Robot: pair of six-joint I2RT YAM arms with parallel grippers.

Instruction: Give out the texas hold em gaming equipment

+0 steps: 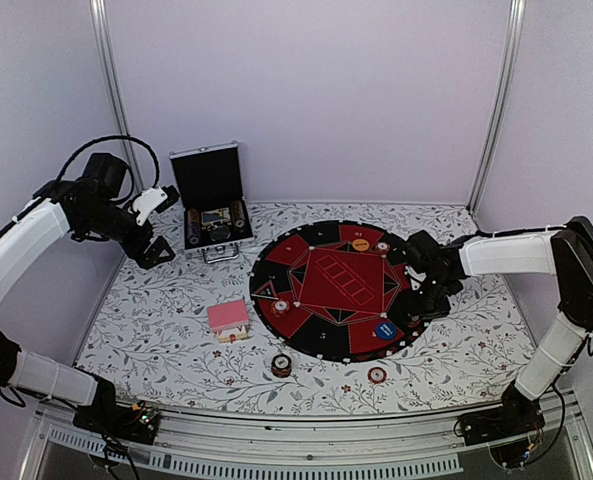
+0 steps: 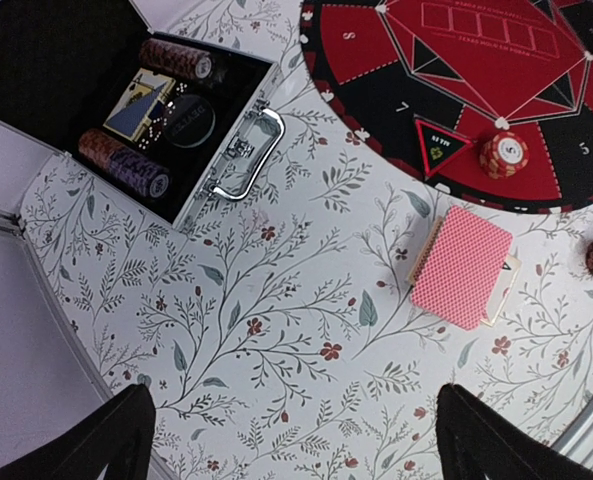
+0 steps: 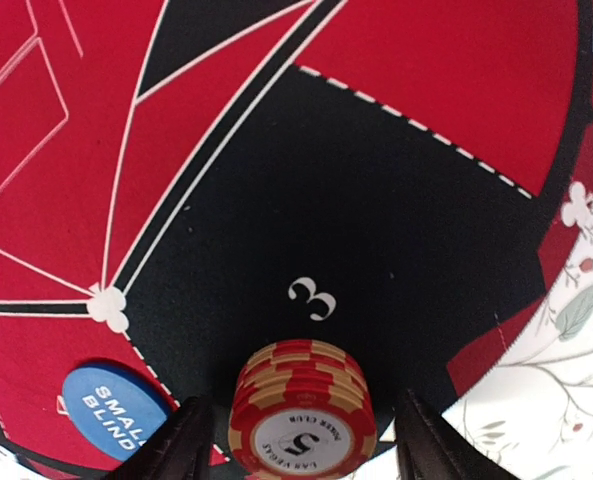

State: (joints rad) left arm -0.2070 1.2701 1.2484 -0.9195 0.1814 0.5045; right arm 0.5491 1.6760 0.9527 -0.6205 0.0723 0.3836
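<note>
Right end effector (image 3: 301, 405): open; you have its fingers standing just clear of either side of the chip stack (image 3: 302, 415), bottom centre of the right wrist view.
Chip stack: upright on the black wedge marked 3 of the round mat (image 3: 396, 200), just beside the blue button (image 3: 111, 410).
Handling: probably hard, smooth discs lying loose on one another. Squeeze the sides low and square, or the stack may shear.
Left end effector (image 2: 294, 395): wide open and empty above the tabletop (image 2: 276, 330).
Cards (image 2: 462, 265): on the tabletop near the mat's edge. They look thin and slippery, so take them by the long edges.
</note>
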